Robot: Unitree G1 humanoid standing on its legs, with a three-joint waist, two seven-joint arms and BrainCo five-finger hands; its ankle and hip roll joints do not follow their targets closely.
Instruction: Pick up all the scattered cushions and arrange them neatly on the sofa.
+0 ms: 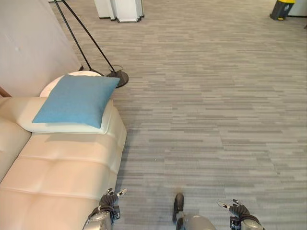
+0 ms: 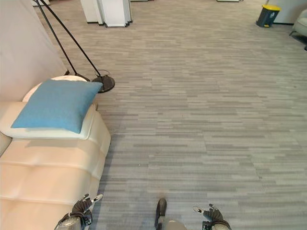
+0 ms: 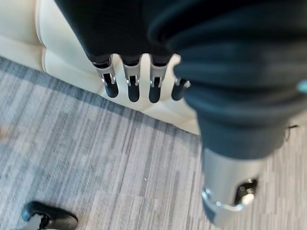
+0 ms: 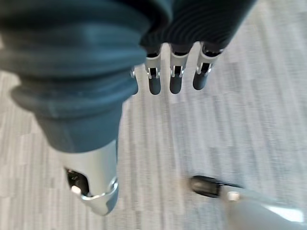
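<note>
A blue cushion (image 1: 76, 99) lay flat on the far end of the cream sofa (image 1: 62, 177), resting on top of the sofa's padded armrest, its white edge showing below and to the right of the cushion. Behind both, at the far end of the sofa, I could see the rim of a round white side table (image 1: 53, 84). Just beyond it stood the round black base of a floor lamp (image 1: 118, 76), with its thin black poles slanting up toward the wall.

From the head cameras I saw my left hand (image 1: 109, 201) low down at the near right edge of the sofa seat, over the line where the sofa met the grey striped carpet (image 1: 211, 105). In its wrist camera its fingers (image 3: 132, 86) hung straight and relaxed, with nothing in them, above the sofa's front edge. My right hand (image 1: 238, 210) hung over bare carpet, well apart from the sofa; its fingers (image 4: 175, 76) were likewise straight and loose, holding nothing.

Far off across the carpet were a white cabinet (image 1: 120, 9) and a dark bin with a yellow top (image 2: 266, 15)
</note>
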